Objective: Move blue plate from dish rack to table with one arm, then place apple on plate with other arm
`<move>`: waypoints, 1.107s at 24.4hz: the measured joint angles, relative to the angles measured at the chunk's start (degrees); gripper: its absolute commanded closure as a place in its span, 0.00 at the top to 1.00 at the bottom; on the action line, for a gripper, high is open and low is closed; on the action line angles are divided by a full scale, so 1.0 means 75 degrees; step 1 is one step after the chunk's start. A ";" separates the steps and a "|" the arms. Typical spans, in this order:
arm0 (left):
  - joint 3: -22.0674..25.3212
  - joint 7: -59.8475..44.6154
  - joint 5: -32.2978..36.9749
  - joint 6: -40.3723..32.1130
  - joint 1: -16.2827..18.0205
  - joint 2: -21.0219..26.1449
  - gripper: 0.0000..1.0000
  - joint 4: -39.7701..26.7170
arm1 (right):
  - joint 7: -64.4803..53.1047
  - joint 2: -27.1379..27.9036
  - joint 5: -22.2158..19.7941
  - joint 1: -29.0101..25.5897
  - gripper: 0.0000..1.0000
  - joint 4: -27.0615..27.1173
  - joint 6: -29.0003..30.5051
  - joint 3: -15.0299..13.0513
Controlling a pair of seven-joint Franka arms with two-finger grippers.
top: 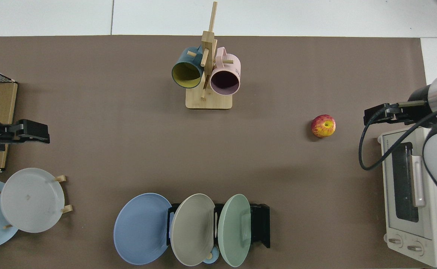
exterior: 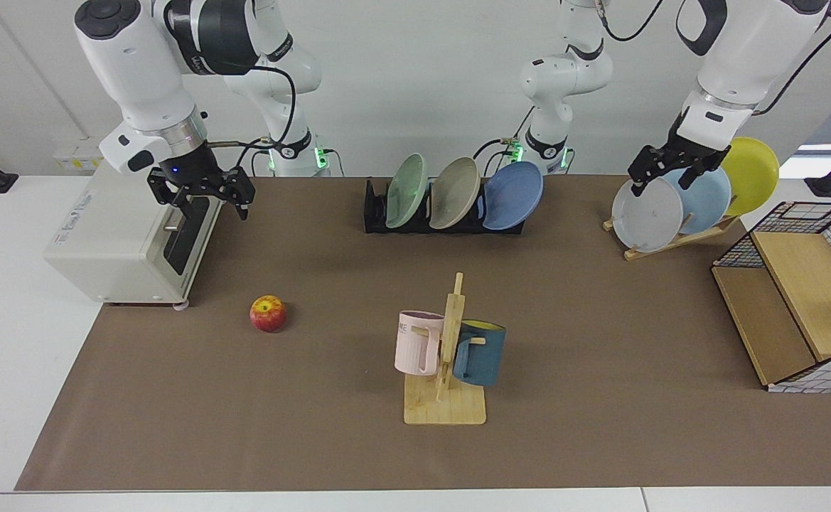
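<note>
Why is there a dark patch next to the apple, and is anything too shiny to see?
Facing view: the apple casts a small soft shadow on the brown mat, so the light comes from above; the wall behind is evenly lit. Top view: the same faint shadow hugs the apple, and the plates in the dish rack show no harsh glare.

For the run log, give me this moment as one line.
blue plate: in dish rack | apple: on table | left gripper: open, empty | right gripper: open, empty
</note>
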 measured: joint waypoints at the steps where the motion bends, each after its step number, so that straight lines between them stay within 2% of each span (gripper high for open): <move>1: -0.0001 0.0000 -0.0001 0.0000 0.0000 0.0000 1.00 0.0000 | 0.0000 0.0000 0.0000 0.0000 1.00 0.0000 0.0000 0.0000; 27: 0.0004 -0.0009 -0.0105 0.0024 0.0000 -0.0086 1.00 0.0075 | 0.0000 0.0000 0.0000 0.0000 1.00 0.0000 0.0000 0.0000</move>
